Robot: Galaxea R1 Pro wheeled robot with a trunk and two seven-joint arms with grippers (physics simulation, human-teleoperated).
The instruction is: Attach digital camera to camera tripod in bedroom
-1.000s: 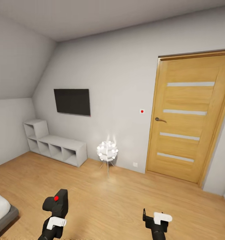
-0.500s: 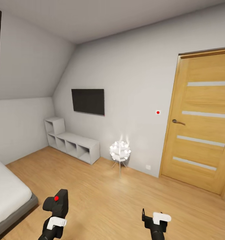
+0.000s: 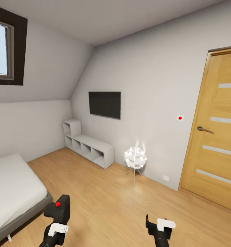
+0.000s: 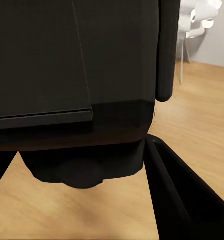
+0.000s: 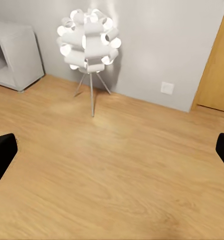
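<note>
The digital camera point(image 3: 59, 210), small, black and boxy with a red button on top, sits in my left gripper point(image 3: 58, 219), which is shut on it low at the left of the head view. In the left wrist view the camera's dark body point(image 4: 72, 65) is very close, with one black finger point(image 4: 184, 197) beside it. My right gripper point(image 3: 157, 223) hangs over the wood floor at the lower right, open, its fingertips point(image 5: 2, 155) at the two side edges of the right wrist view. The camera tripod is out of view.
A grey bed with a white mattress point(image 3: 12, 188) stands at the left under a dark-framed window point(image 3: 5, 48). A low white cube shelf point(image 3: 89, 147) and a wall TV point(image 3: 104, 104) are ahead. A glowing ball floor lamp point(image 3: 135, 159) stands near the wooden door point(image 3: 218, 137).
The head view has panned left: the door slid toward the right edge, and the bed and window came into view. Both arms keep their pose, the camera still held.
</note>
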